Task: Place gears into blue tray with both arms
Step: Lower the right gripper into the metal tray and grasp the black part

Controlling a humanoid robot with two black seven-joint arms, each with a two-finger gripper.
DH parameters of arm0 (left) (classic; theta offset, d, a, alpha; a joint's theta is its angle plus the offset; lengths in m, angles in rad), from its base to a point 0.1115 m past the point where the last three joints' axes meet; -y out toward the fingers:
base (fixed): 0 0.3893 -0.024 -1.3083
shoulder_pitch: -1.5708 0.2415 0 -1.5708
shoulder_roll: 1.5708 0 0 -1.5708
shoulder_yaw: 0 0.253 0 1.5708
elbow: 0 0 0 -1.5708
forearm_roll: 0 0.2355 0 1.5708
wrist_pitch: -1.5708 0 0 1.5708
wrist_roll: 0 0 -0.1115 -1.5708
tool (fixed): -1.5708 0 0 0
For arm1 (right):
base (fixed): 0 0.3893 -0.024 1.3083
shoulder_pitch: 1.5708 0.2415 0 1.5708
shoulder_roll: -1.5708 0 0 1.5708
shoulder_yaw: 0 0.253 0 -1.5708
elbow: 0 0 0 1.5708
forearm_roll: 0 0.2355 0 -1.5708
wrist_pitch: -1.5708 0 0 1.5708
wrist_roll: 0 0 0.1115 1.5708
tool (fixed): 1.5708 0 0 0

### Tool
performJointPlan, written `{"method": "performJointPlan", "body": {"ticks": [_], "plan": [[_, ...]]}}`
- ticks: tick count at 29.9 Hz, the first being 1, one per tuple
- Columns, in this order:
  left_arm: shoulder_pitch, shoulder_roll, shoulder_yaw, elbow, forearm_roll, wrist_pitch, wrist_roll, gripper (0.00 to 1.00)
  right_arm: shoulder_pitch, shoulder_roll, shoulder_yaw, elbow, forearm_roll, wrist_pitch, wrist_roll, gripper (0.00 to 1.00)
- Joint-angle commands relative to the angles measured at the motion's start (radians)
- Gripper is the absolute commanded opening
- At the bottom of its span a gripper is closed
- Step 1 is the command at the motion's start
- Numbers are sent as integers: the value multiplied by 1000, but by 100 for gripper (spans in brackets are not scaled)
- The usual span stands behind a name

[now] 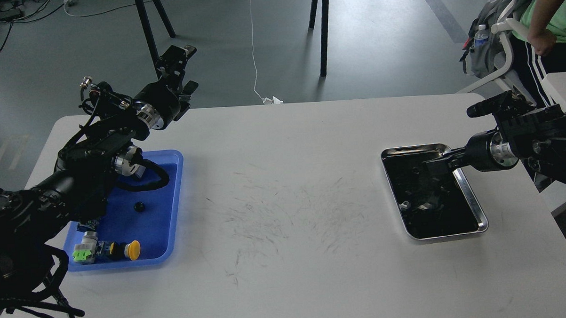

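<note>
Head view: a white bench (287,272), scuffed with dark marks at its centre, carries two trays well apart. On the left lies the blue tray (174,200), holding one small black gear (139,207) near its middle and push-button switches at its near end, one with a yellow cap (133,249) and one with a green part (81,255). The left arm (90,156) reaches over the far end of that tray, its gripper (176,59) raised high beyond the bench's far edge, away from the tray; its fingers are seen dark and from the side, standing wide apart, and nothing is seen in them. On the right sits a shiny metal tray (473,204) with a black lining, where small dark pieces lie, too dim to name. The right arm (532,143) enters from the right, and its gripper (434,165) hangs over the far right part of the metal tray; against the black lining its fingers cannot be separated, so neither its opening nor any hold can be judged. A person in a green shirt (558,17) stands at the upper right, beside a white chair.
</note>
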Motion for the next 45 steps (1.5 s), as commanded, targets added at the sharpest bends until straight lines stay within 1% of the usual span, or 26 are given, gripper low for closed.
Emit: {"method": "performJointPlan", "body": {"ticks": [1,6,12,20,27,32,35,38,40,44,45], "plan": [[0,0,0,0,0,0,0,98,-17,33,-1,-12,0,0,2,88],[13,0,-1,0,-2,2,0,98,-20,69,-1,-41,0,0,2,88],[16,2,-1,0,-2,3,0,98,-21,71,-7,-42,0,2,5,81],[16,0,-13,0,-2,3,0,98,-38,76,-10,-48,-1,2,5,81],[22,2,-18,0,-2,3,0,98,-58,106,-10,-91,-1,2,5,77],[22,5,-20,0,-2,3,0,98,-58,111,-9,-91,-1,2,5,77],[25,13,-21,0,-2,3,0,98,-58,116,-9,-93,-1,3,5,74],[25,14,-23,0,-2,3,0,98,-60,125,-10,-98,-1,2,5,69],[25,14,-23,0,-2,2,0,98,-60,128,-12,-98,-1,2,5,62],[25,16,-23,0,-2,3,0,98,-60,129,-12,-101,-3,2,5,61],[25,14,-23,0,-2,3,0,98,-60,129,-12,-102,-3,2,5,59]]}}
